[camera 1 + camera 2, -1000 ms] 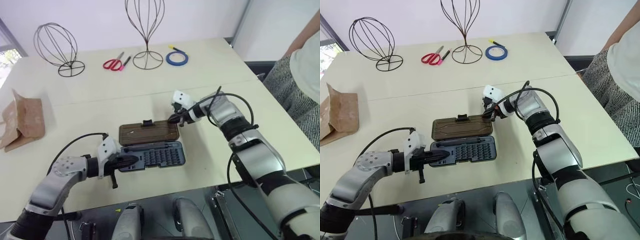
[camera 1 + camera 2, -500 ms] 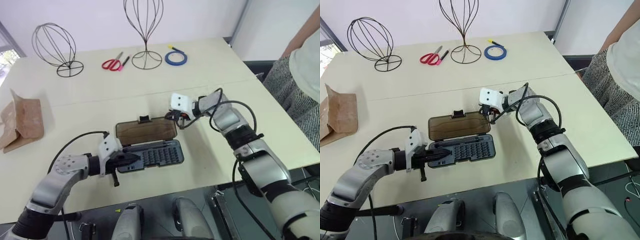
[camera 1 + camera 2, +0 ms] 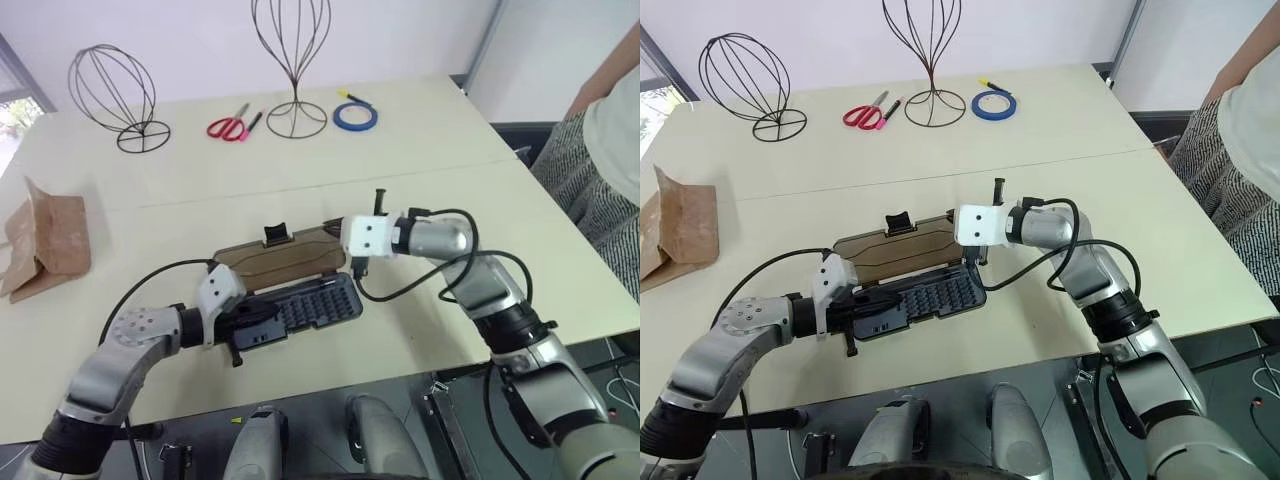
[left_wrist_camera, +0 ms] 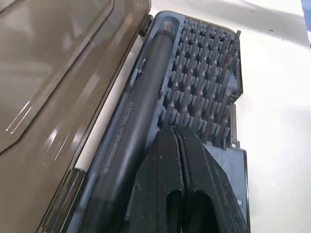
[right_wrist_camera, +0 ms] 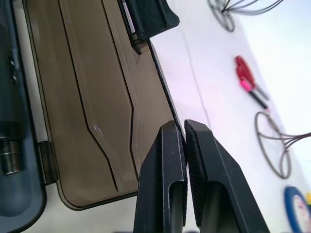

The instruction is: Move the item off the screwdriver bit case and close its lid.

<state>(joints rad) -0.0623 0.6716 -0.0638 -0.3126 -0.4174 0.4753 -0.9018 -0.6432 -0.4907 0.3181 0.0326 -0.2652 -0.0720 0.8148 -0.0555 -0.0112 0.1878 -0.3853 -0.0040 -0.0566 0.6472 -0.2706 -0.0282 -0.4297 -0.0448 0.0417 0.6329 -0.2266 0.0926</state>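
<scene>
The bit case [image 3: 290, 310] lies open near the table's [image 3: 420, 150] front edge, its smoky lid [image 3: 275, 262] raised partway. The right gripper [image 5: 185, 141] pinches the lid's edge between closed fingers. The left gripper [image 4: 177, 145], closed and empty, presses on the case's tray. The paper bag [image 3: 45, 245] lies well apart at the far left.

Looks like a lab or test room, not a home. Two plain cream tables pushed together form the tabletop [image 3: 430, 140], bare white walls behind, grey floor. Props are laid out staged: two wire head-form stands [image 3: 112, 95] [image 3: 291, 60], red scissors [image 3: 228, 127], a roll of blue tape [image 3: 355, 116], an open screwdriver bit case [image 3: 290, 290]. A person [image 3: 600, 150] stands by the right edge.
</scene>
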